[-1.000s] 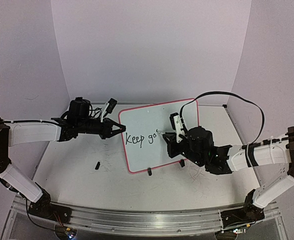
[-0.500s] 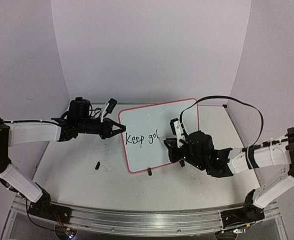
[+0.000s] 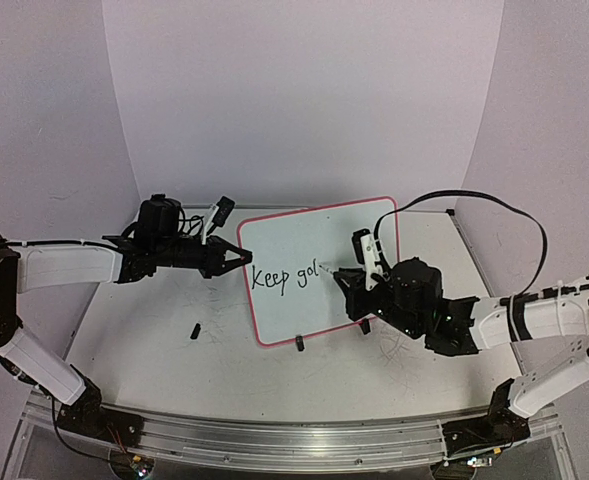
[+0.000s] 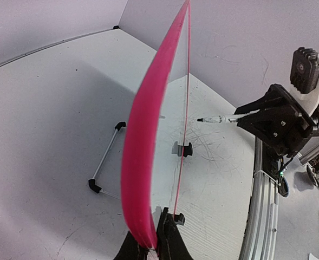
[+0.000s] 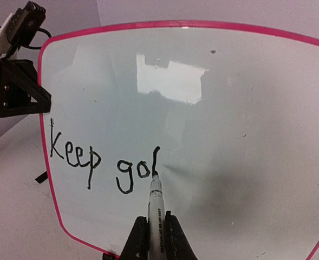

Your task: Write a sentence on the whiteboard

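on table (image 3: 154,340), mid-way betw both arms: whiteboard (image 3: 314,270), standing up, pink rim. at its left edge: left gripper (image 4: 151,246), clenched on the pink rim. facing its front: right gripper (image 5: 155,238), clenched on black marker (image 5: 155,206), tip at foot of the "l". written mid-height at left on bd: sentence (image 5: 102,162), reads "keep gol" only.

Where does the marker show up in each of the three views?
Top external: marker just right of centre, tip at the whiteboard.
Left wrist: marker right of centre, pointing left at the board.
Right wrist: marker bottom centre, tip at the "l".
Shared landmark: the board's pink border.
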Robot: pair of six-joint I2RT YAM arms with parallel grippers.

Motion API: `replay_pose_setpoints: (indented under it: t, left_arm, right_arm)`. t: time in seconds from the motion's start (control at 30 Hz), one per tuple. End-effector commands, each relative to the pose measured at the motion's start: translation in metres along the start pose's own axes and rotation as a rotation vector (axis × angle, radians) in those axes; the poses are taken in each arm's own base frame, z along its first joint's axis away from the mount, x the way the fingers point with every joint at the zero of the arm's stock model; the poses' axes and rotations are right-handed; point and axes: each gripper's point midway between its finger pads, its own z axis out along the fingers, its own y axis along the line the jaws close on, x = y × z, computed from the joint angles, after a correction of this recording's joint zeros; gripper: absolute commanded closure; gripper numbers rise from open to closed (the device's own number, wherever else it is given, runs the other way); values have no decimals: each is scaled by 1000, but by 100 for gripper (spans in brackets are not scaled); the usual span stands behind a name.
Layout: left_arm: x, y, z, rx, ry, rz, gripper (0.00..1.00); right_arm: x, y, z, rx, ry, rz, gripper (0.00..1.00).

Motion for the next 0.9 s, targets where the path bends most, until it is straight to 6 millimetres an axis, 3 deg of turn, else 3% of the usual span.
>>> replay_pose_setpoints:
  t: [0.0, 0.87]
  left_arm:
    - [-17, 23, -9, -148, -39, 103, 100]
    - [-18, 23, -9, -150, -41, 103, 100]
  right_arm:
    - [-8, 2, 6, -12, -26, 12, 100]
    - [5, -7, 20, 63, 16, 9, 100]
